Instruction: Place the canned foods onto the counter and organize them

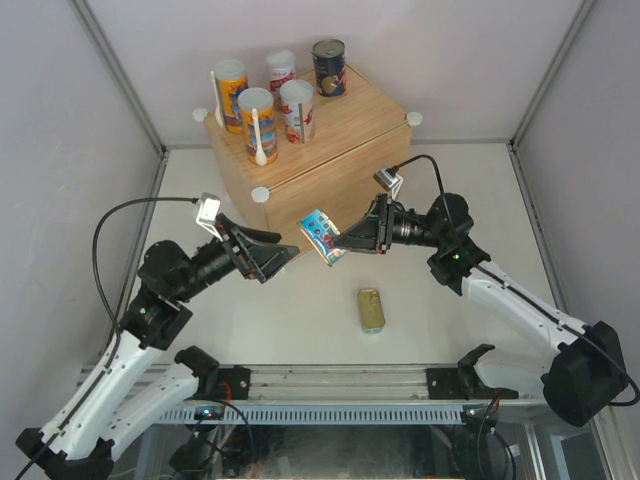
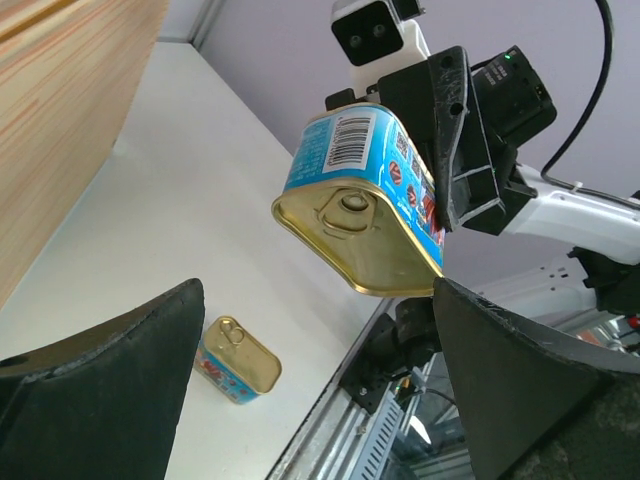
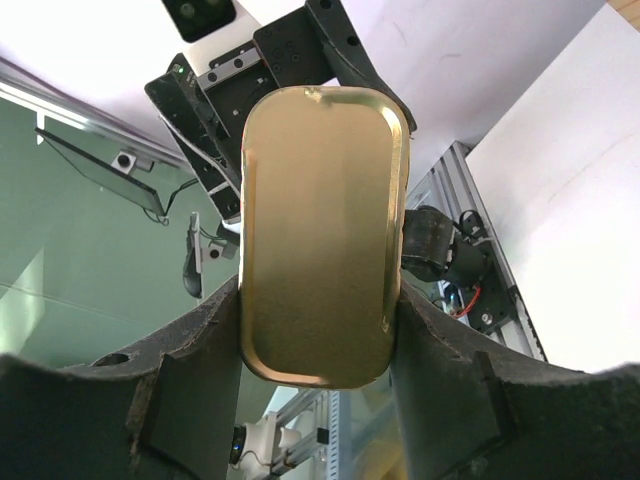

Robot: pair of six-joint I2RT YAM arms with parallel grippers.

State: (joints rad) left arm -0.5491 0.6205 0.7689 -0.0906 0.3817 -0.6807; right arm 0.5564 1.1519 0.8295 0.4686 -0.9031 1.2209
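White table [image 1: 300, 325] (matte), pale lilac walls [image 1: 60, 120] around.

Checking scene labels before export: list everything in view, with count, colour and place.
spoon tubes: two, orange-blue with white spoons, left part of counter top
lidded tubes: two, white-red, middle of counter top
can: one, dark blue with silver top, back of counter top
lying tin: one, gold-teal, flat on table
held tin: one, gold-teal, in the air above the table
counter: one, light wood, far side of table
table: one, white
left gripper: one, black, open and empty, facing held tin
right gripper: one, black, shut on held tin
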